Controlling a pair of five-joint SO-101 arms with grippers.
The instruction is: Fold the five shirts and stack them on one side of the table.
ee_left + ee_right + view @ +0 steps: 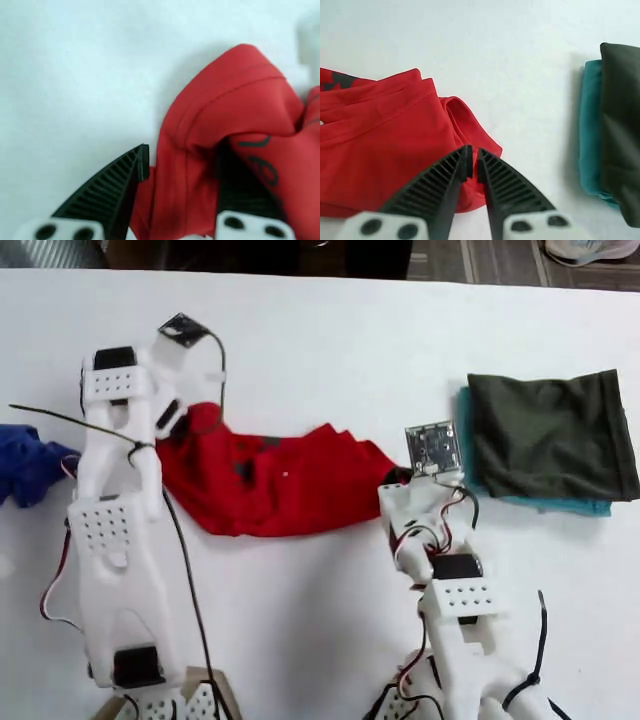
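A red shirt (270, 485) lies stretched across the middle of the table between the two arms. My left gripper (193, 418) is at its left end; in the left wrist view a thick bunch of red cloth (200, 125) fills the gap between the black fingers (125, 175) of the gripper (182, 160), which is open around it. My right gripper (397, 478) is at the shirt's tapered right end, its jaws (472, 162) pinched together on the red corner (465, 125). A folded dark green shirt (550, 435) rests on a teal one (560, 505) at the right.
A crumpled blue shirt (30, 465) lies at the table's left edge, beside the left arm. The dark and teal stack (610, 120) lies a short way beyond the right gripper. Bare white tabletop (330, 350) spreads along the far side and in front between the arms.
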